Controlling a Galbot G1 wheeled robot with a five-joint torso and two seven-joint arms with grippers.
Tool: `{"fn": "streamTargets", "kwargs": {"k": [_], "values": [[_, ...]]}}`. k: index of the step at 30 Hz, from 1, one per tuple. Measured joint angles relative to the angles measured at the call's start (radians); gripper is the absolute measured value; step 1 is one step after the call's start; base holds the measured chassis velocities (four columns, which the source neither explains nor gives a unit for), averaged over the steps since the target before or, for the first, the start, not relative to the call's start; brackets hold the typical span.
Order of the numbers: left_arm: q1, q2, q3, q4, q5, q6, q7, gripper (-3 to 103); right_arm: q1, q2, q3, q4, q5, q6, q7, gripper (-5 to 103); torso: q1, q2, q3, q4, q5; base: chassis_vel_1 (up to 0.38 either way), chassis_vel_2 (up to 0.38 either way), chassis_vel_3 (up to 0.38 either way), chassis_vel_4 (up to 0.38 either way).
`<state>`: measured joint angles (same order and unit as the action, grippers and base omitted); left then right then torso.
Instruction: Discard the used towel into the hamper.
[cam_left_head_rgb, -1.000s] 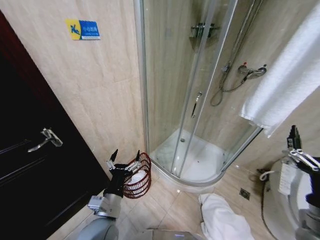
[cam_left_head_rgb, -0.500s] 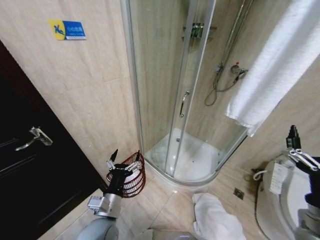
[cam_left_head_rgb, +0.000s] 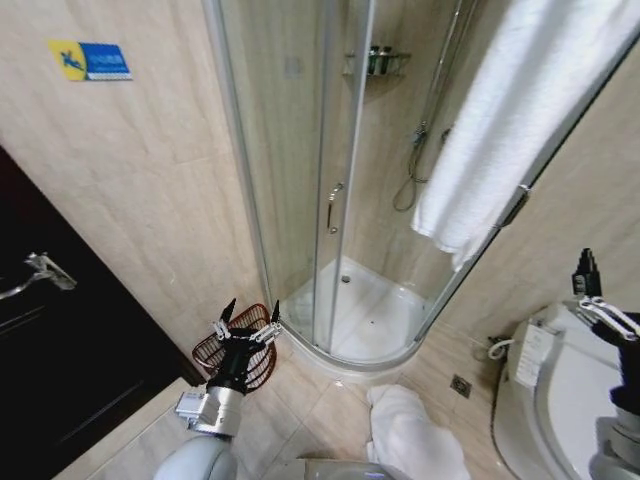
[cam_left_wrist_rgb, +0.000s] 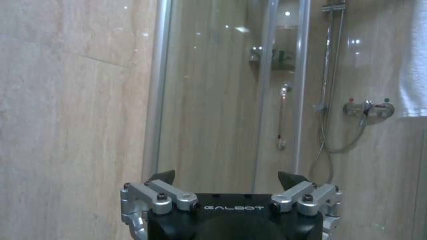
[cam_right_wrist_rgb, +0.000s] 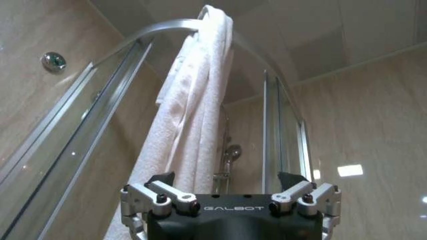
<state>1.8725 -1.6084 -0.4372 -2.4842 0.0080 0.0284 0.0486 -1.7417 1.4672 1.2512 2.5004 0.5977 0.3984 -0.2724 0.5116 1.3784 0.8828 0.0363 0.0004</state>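
A white towel (cam_left_head_rgb: 520, 110) hangs over the top rail of the glass shower; in the right wrist view the same towel (cam_right_wrist_rgb: 193, 100) rises just beyond my open right gripper (cam_right_wrist_rgb: 227, 177). A second white towel (cam_left_head_rgb: 405, 438) lies crumpled on the floor tiles before the shower tray. The hamper (cam_left_head_rgb: 212, 350), a dark red-brown wicker basket, stands on the floor by the wall, partly hidden behind my left gripper (cam_left_head_rgb: 251, 312). That left gripper (cam_left_wrist_rgb: 227, 177) is open and empty, facing the shower glass. My right gripper (cam_left_head_rgb: 592, 290) is raised at the right edge, above the toilet.
A dark door (cam_left_head_rgb: 60, 350) with a metal handle is on the left. The curved glass shower enclosure (cam_left_head_rgb: 330, 200) and its white tray (cam_left_head_rgb: 350, 320) stand in the middle. A white toilet (cam_left_head_rgb: 560, 400) sits at the lower right. Bare floor tiles lie between hamper and floor towel.
The whole picture has slid left, so the camera has turned right. Both arms hold the same place in the view. The hamper now sits further left, more behind the left gripper.
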Motion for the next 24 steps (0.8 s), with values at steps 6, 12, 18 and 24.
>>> {"fn": "streamTargets", "kwargs": {"k": [6, 12, 18, 24], "values": [[0.0, 0.001, -0.001, 0.0, 0.0, 0.0, 0.0, 100, 0.02, -0.044, 0.02, -0.009, 0.032, 0.011, -0.007, 100, 0.0, 0.0, 0.0, 0.0001, -0.0008, -0.011, -0.006, 0.003, 0.008], [0.0, 0.001, -0.001, 0.0, 0.0, 0.0, 0.0, 100, 0.044, -0.105, 0.062, -0.019, 0.066, -0.012, 0.018, 100, 0.0, 0.0, 0.0, 0.0, -0.0004, 0.0, 0.0, 0.0, 0.0], [0.0, 0.0, 0.0, 0.0, 0.0, 0.0, 0.0, 100, 0.094, -0.194, 0.104, -0.024, 0.122, -0.063, 0.061, 100, -0.004, -0.008, -0.004, -0.0001, 0.0001, 0.004, 0.006, 0.026, 0.021], [0.0, 0.0, 0.0, 0.0, 0.0, 0.0, 0.0, 100, 0.15, -0.29, 0.141, -0.042, 0.173, -0.105, 0.102, 100, -0.008, -0.017, -0.009, 0.0, -0.0003, 0.036, 0.063, 0.043, 0.046]]}}
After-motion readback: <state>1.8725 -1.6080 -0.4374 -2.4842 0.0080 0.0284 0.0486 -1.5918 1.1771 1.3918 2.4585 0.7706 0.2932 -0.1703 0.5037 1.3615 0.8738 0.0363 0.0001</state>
